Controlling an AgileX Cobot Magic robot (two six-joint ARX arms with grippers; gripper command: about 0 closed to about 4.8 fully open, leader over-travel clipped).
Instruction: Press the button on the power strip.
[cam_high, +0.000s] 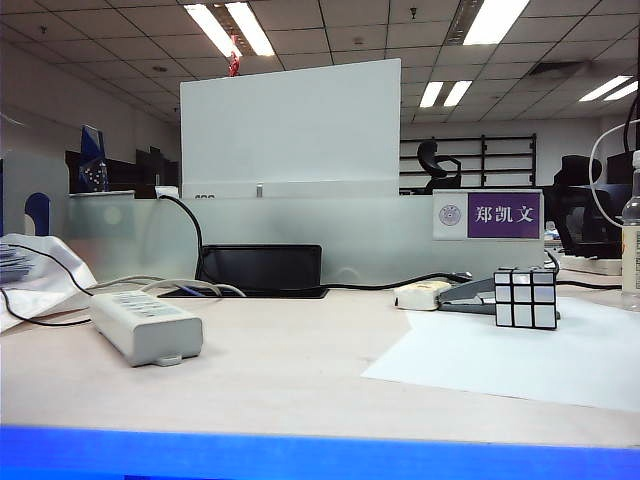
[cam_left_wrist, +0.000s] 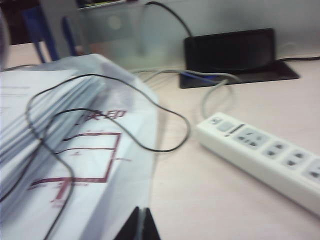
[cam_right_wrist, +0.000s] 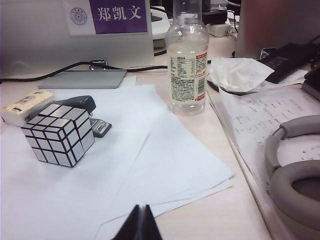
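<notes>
The power strip (cam_high: 145, 325) is a long light-grey bar lying on the left of the desk, with its grey cable running toward the back. In the left wrist view the power strip (cam_left_wrist: 265, 155) lies diagonally, and its grey button (cam_left_wrist: 225, 125) sits at the cable end, before the row of sockets. My left gripper (cam_left_wrist: 141, 226) is shut with nothing in it, well short of the strip, over the edge of a paper stack. My right gripper (cam_right_wrist: 141, 223) is also shut and empty, above white sheets far from the strip. Neither gripper shows in the exterior view.
A stack of papers in plastic (cam_left_wrist: 75, 165) with a thin black wire lies beside the strip. A black cable box (cam_high: 262, 270) stands behind. On the right are a mirror cube (cam_right_wrist: 60, 132), a stapler (cam_right_wrist: 82, 107), a cream gadget (cam_right_wrist: 25, 106), a bottle (cam_right_wrist: 187, 60), tissue (cam_right_wrist: 240, 72) and headphones (cam_right_wrist: 295, 175).
</notes>
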